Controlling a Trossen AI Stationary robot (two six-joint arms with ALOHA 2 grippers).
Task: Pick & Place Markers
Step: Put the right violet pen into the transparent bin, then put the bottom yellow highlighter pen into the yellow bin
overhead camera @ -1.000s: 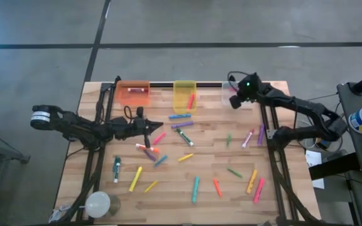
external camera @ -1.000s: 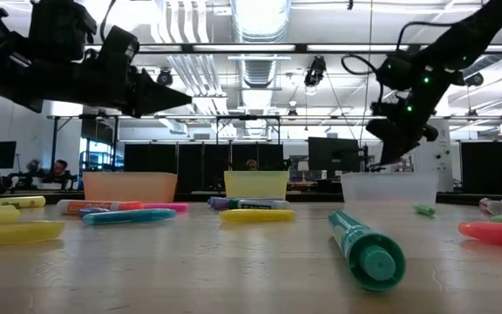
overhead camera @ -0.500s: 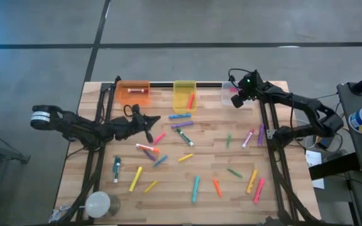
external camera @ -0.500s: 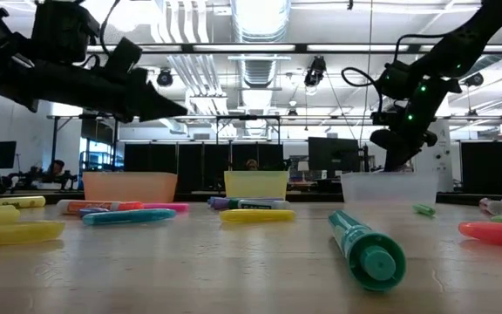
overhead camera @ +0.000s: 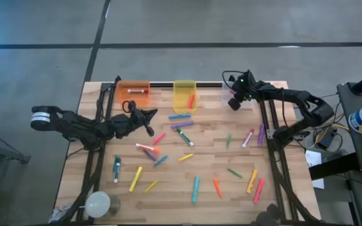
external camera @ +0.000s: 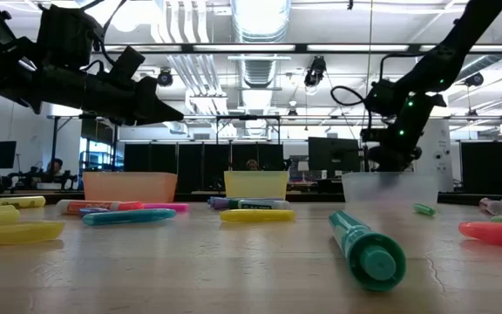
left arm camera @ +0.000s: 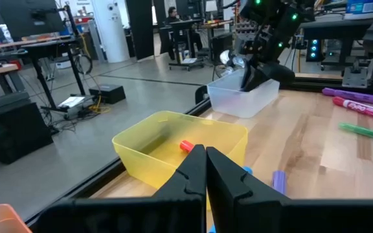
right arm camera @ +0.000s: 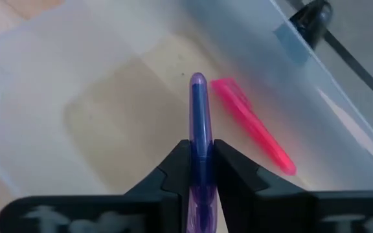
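Observation:
My right gripper (overhead camera: 233,103) hangs over the clear bin (overhead camera: 229,94) at the table's far right, shut on a purple marker (right arm camera: 199,110). A pink marker (right arm camera: 252,129) lies on that bin's floor. My left gripper (overhead camera: 151,113) is shut and empty. It floats level above the table between the orange bin (overhead camera: 132,92) and the yellow bin (overhead camera: 185,95). One marker lies in each of those two bins. Several more markers (overhead camera: 187,157) lie flat across the wooden table. My right gripper pinches the purple marker between its two fingers, which close on its shaft (right arm camera: 200,150). The marker lies along the fingers, and its rounded free end (right arm camera: 198,80) sticks out past the fingertips. The fingers slant down from above into the clear bin. The marker is clear of the pink one.
A white round object (overhead camera: 97,203) sits at the table's near left corner. A teal marker (external camera: 369,249) lies close to the low camera. Loose markers cluster mid-table and along the right side (overhead camera: 254,182). Both arms' frames stand at the table's left and right edges.
My right gripper has sunk toward the clear bin and shifted slightly toward the table's left, rolling a little, with the purple marker still in it. My left gripper has swung its tip toward the table's far edge, staying shut and level.

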